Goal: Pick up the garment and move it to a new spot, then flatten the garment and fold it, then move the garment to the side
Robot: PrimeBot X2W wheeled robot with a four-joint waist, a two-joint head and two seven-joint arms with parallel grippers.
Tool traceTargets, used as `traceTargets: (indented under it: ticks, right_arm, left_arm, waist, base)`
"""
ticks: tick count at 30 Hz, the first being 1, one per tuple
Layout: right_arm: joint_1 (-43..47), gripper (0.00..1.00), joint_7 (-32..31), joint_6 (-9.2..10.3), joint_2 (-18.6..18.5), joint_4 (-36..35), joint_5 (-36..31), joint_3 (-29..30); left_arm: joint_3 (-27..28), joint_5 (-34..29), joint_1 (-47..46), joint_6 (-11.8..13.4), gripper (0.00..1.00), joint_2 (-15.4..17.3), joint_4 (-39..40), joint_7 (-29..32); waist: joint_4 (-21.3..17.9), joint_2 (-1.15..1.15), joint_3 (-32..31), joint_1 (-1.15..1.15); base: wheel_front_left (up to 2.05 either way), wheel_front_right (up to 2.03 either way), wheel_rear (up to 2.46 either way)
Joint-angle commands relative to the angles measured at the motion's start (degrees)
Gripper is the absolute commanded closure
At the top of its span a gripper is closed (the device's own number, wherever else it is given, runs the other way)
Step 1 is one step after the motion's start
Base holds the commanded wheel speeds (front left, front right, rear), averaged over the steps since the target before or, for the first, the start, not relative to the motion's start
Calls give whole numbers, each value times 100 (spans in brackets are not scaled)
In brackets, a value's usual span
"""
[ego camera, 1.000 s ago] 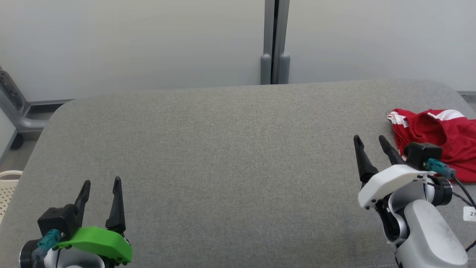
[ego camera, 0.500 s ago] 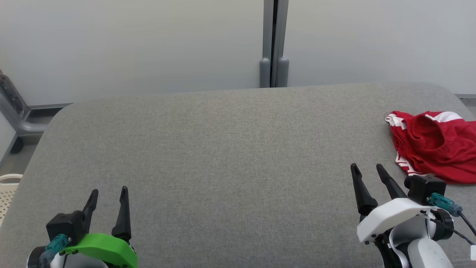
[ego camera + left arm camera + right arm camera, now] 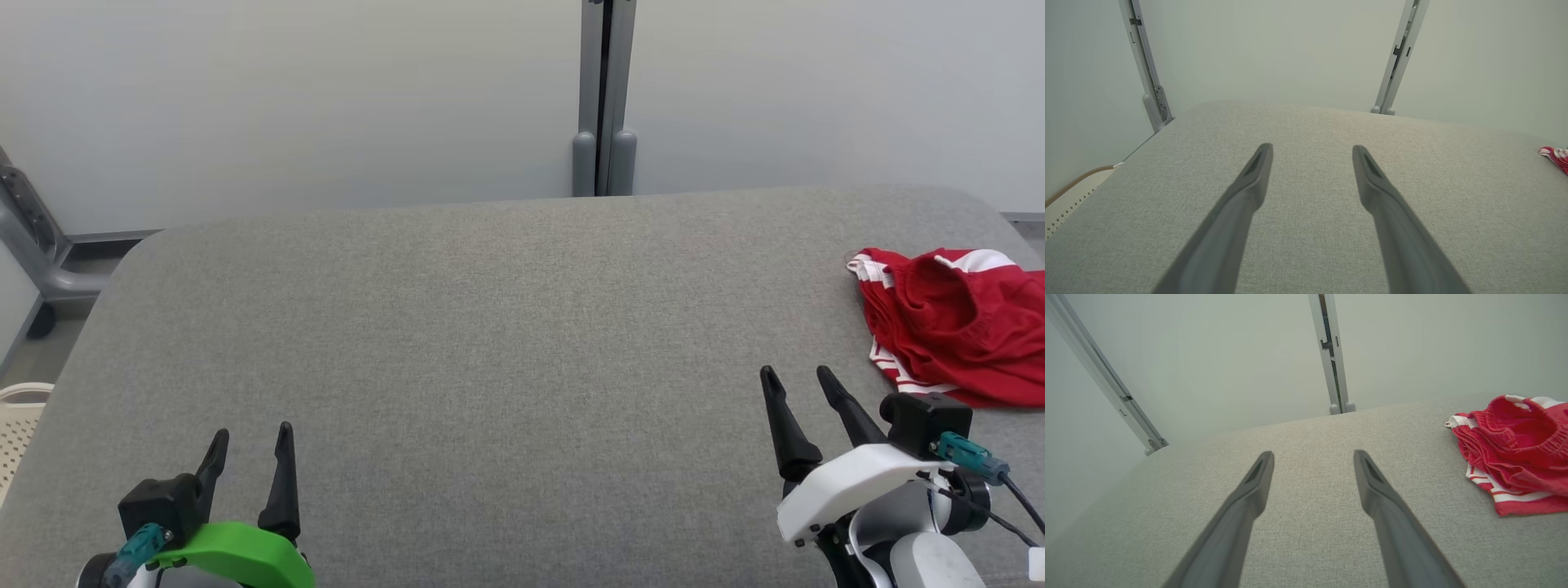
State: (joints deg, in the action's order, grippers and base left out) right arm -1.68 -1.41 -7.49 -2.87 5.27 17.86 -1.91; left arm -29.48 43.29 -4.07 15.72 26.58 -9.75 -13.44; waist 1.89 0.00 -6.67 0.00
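Garment (image 3: 955, 327) = red shorts-like thing w/ white stripes. It lies in a loose bunch at the far R edge of the grey worktop (image 3: 506, 327), and part of it runs off the side of the head view. It's not flat & not neat, and its stretchy top band gapes open in the R wrist view. L fingers (image 3: 282, 474) sit low at the near L corner, spread wide w/ nothing between them. R fingers (image 3: 782, 420) sit low at the near R side, also spread wide & holding nothing. They are near the garment but not touching it. Which step is it? Can't tell for sure, bc the scene fits 2 things. Either the garment waits at the edge to be picked up & taken to a new spot, or it has been put off to the side w/ the job over. The messy bunch makes me lean to the 1st, but that's only a guess, so no next move is sure. The R fingers are the ones close to it. The cloth looks soft & floppy, so I think any pinch would need a thick bit of it.
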Motion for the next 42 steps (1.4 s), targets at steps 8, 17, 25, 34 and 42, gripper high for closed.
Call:
traceTargets:
  ticks: [8, 17, 25, 34, 42]
  right_arm:
    - [30, 0, 86, 1, -6, 98, -35, -23]
    - [73, 0, 96, 2, -6, 149, 18, -61]
    - [93, 0, 94, 1, -6, 116, 33, -69]
    - [97, 100, 8, 0, 24, 359, 235, 17]
    - [-1, 100, -188, 0, 21, 440, 1013, 279]
  left_arm:
    - [-18, -47, 108, 56, 0, 46, 82, -39]
    - [-106, -131, 82, 117, 0, 88, 98, 26]
    - [-130, -111, 84, 137, 0, 98, 125, 38]
    - [-143, 72, 99, 49, 100, -135, -32, 79]
    - [130, 631, 16, -215, 100, -382, -110, 169]
  waist:
    - [35, 0, -21, 0]
    - [33, 0, -59, 0]
    - [49, 0, -50, 0]
    - [49, 0, -32, 0]
    - [33, 0, 15, 0]
  base:
    - [0, 0, 0]
    - [0, 0, 0]
    - [0, 0, 0]
    - [0, 0, 0]
    - [0, 0, 0]
